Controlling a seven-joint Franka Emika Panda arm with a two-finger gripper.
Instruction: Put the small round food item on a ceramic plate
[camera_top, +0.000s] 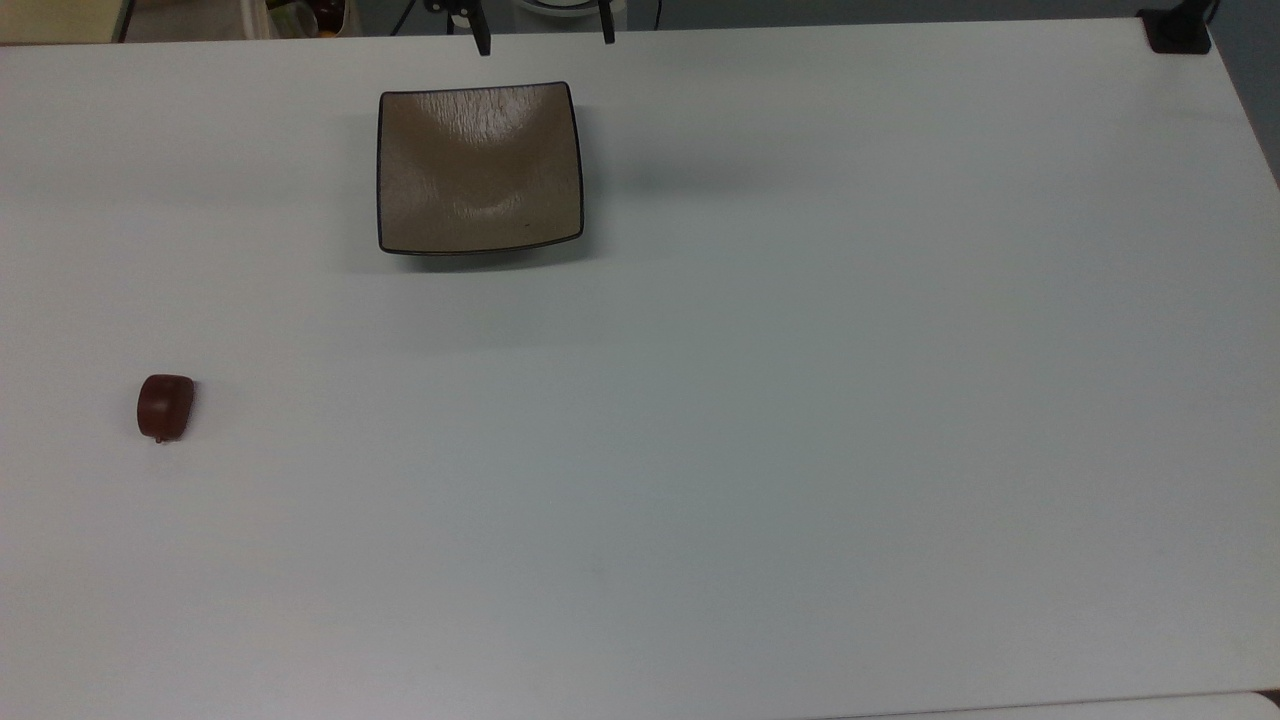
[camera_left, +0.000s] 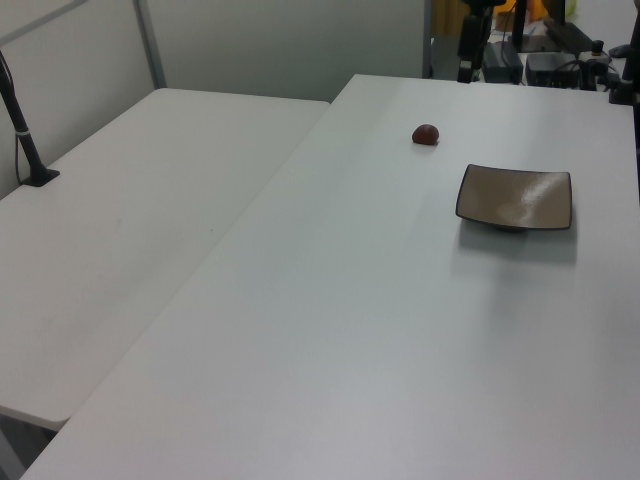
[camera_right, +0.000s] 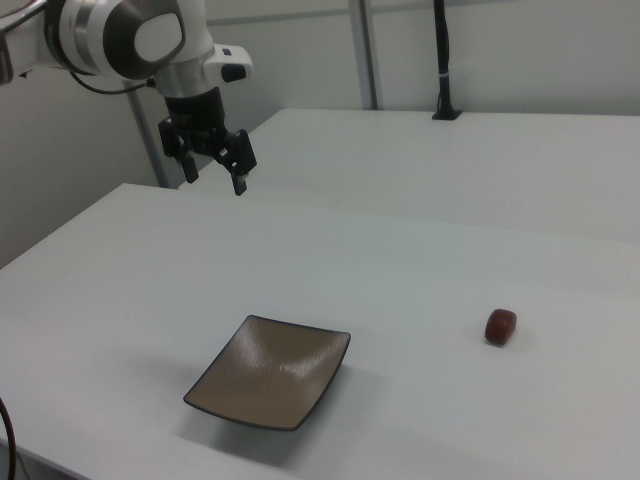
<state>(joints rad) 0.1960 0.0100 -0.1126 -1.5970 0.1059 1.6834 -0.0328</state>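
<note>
On the white surface (camera_top: 800, 450) stand just two obstacles. In the top view, the ceramic plate (camera_top: 480, 168) sits toward 12 o'clock and the small round food item (camera_top: 165, 407) toward 9 o'clock, well apart, with open surface between them and from 1 through 7 o'clock. In the right view the end effector (camera_right: 213, 160) hangs with fingers apart, clear above the surface at 11 o'clock of the plate.

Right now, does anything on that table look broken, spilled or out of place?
Nothing stands out. The plate sits flat and whole on the table, with nothing on it. The food item lies apart from it, intact. The claw hangs open above the table, holding nothing.
</note>
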